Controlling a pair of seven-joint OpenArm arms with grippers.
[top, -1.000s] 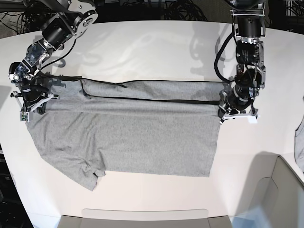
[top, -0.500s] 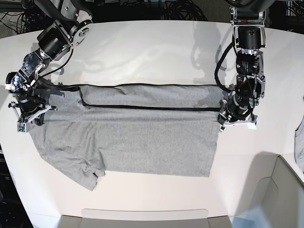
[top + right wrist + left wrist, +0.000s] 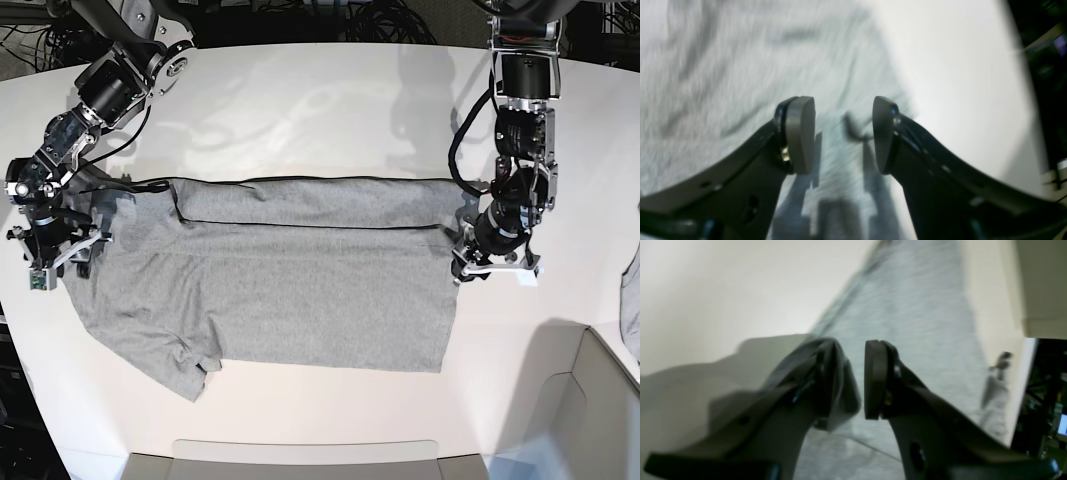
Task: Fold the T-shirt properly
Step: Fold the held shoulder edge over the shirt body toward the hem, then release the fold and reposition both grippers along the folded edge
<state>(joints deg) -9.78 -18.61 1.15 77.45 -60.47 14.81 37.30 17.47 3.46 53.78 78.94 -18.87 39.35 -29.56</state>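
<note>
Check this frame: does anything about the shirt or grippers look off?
A fold of the T-shirt is draped over one finger of the open left gripper, snagged rather than dropped. The right gripper is open and clear.

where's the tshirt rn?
Base view: the T-shirt lies flat across the middle of the white table, spanning between the right gripper and the left gripper.

Both wrist views are smeared by motion blur, so the T-shirt's (image 3: pixel 740 66) weave is lost. A grey cloth (image 3: pixel 631 310) at three o'clock is cut off by the base view's edge. The left gripper's (image 3: pixel 855 380) bases are cropped at six o'clock.
</note>
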